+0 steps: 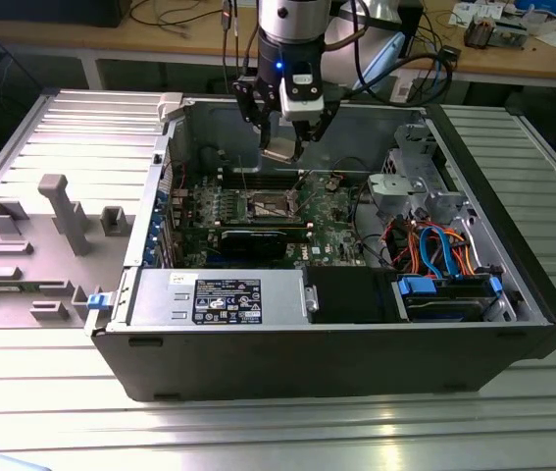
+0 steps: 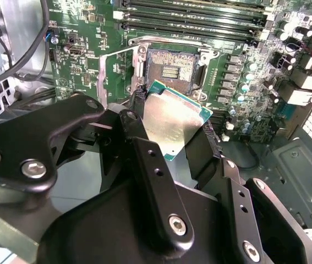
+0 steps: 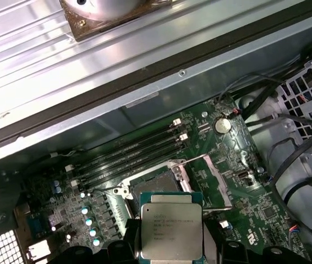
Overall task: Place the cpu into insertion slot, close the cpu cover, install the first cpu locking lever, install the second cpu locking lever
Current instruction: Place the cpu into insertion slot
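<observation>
1. The gripper [image 2: 172, 125] is clamped on the cpu [image 2: 169, 124]. Its black fingers [image 2: 147, 151] squeeze the chip from two opposite edges.
2. The cpu hangs in the air, tilted, with its silver top showing. In both wrist views it is just above the slot [image 2: 170, 71] and does not touch it.
3. The slot is a square with a dark middle and a shiny rim. The chip is not yet in it.
4. The cover [image 3: 216, 180] is a thin silver frame. It stands swung up at one side of the slot.
5. The slot sits on a green board [image 1: 336, 211]. Long black memory slots [image 3: 133, 148] run just beside it, between it and the back wall of the case.
6. The case [image 1: 356, 358] lies on its side with its top open, and the board lies flat on its floor. A grey power box [image 1: 228, 299] runs along the front wall. Blue and orange cables [image 1: 439, 250] fill the front corner on the exterior view's right.
7. The case rests on a silver table [image 1: 258, 432] made of long metal slats. A grey holder [image 1: 62, 211] sits near the table's edge on the exterior view's left, apart from the case.
8. Behind the table stands a wooden bench [image 1: 160, 39] with wires and small things on it.
</observation>
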Motion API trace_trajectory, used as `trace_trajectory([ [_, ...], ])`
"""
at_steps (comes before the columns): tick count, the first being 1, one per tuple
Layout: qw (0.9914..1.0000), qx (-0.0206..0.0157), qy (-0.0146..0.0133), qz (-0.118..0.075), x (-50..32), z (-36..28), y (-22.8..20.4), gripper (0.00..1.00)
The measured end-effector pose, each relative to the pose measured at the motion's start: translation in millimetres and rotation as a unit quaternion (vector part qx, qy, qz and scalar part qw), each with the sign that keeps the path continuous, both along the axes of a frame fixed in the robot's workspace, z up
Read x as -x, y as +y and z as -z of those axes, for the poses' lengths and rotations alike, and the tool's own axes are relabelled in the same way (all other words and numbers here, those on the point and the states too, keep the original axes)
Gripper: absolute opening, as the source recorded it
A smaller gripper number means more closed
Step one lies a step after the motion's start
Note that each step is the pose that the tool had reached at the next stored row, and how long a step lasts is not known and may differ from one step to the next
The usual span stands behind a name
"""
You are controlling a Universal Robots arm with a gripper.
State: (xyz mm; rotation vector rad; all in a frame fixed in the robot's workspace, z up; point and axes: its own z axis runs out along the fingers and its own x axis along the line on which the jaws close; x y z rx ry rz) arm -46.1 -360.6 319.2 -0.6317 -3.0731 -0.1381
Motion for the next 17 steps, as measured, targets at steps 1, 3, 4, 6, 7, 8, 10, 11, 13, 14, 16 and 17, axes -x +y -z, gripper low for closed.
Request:
trace_trajectory([
  [1,1.00000,0.0000,0.0000,0.001,0.0,0.1,0.0,0.55],
  [3,0.99999,0.0001,0.0000,0.005,0.0,0.3,0.0,0.55],
  [4,0.99998,0.0001,0.0000,0.007,0.0,0.4,0.0,0.55],
  [6,0.99994,0.0001,0.0000,0.011,0.0,0.6,0.0,0.55],
  [7,0.99991,0.0002,0.0000,0.013,0.0,0.7,0.0,0.55],
  [8,0.99986,0.0002,0.0000,0.017,0.0,0.9,0.0,0.55],
  [10,0.99978,0.0002,0.0000,0.021,0.0,1.2,0.0,0.55],
  [11,0.99976,0.0002,0.0000,0.022,0.0,1.2,0.0,0.55],
  [13,0.99969,0.0002,0.0000,0.025,0.0,1.4,0.0,0.55],
  [14,0.99962,0.0002,0.0000,0.027,0.0,1.5,0.0,0.55],
  [16,0.99953,0.0003,0.0000,0.031,0.0,1.7,0.0,0.55],
  [17,0.99950,0.0003,0.0000,0.032,0.0,1.7,0.0,0.55],
])
